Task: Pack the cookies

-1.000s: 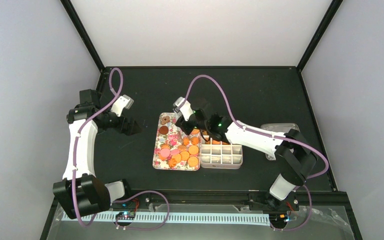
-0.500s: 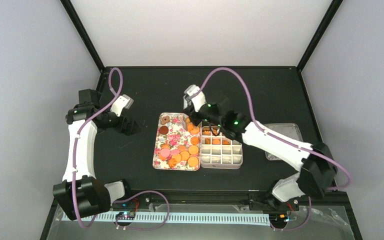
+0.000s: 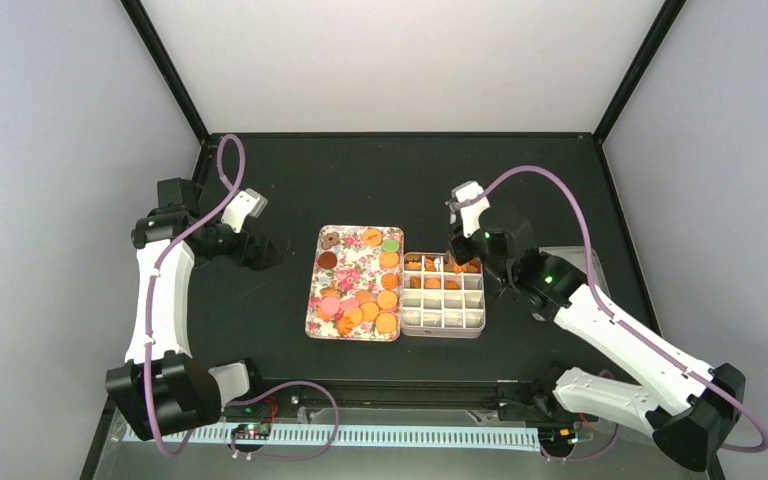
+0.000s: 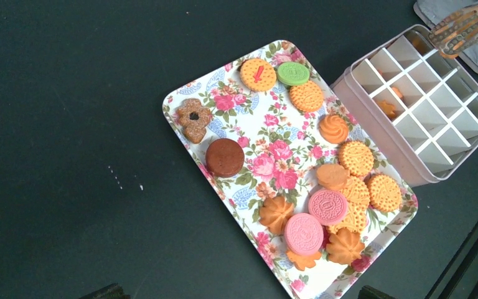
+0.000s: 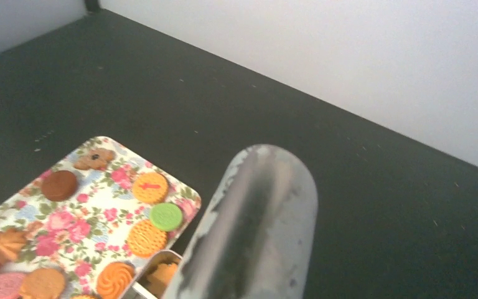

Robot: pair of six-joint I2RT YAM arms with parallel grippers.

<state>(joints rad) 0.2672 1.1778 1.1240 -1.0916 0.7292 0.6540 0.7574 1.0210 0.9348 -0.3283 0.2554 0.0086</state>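
tongs [image 4: 463, 28] clamped in right gripper [image 3: 460, 252], over box [image 4: 379, 134] 1 o'clock corner. left gripper [image 3: 263, 256] parked 9 o'clock of tray [image 4: 267, 118], wide open. most cookies [image 4: 332, 176] on tray, few in far cells. Release low, centred on an empty cell.

The right gripper [image 3: 463, 240] has swung right — off the tray [image 3: 318, 303]; its tongs [image 4: 463, 29] now hang above the box [image 3: 444, 324].
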